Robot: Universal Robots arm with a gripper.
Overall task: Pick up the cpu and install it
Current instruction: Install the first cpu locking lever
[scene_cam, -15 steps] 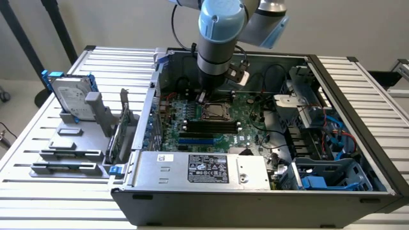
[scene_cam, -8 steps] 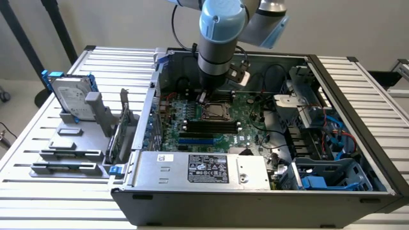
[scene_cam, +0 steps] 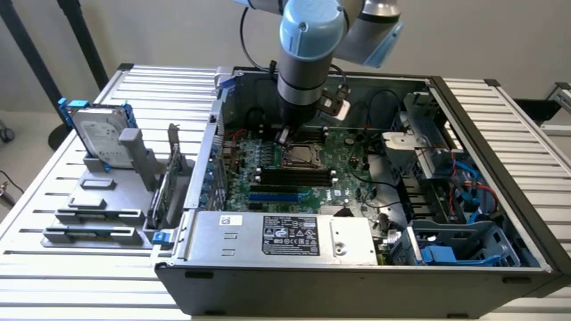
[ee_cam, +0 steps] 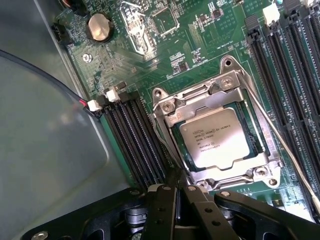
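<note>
memory slots [ee_cam: 137, 142] flanking seated cpu [ee_cam: 216, 137]

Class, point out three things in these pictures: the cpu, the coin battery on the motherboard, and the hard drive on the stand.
cpu [ee_cam: 216, 137], wrist view, middle of its silver top.
coin battery [ee_cam: 99, 26], wrist view, centre of its face.
hard drive [scene_cam: 96, 137], exterior view, its silver face.

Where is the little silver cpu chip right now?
The cpu sits in the metal socket frame on the green motherboard, between rows of black memory slots, just beyond the shut gripper.
</note>
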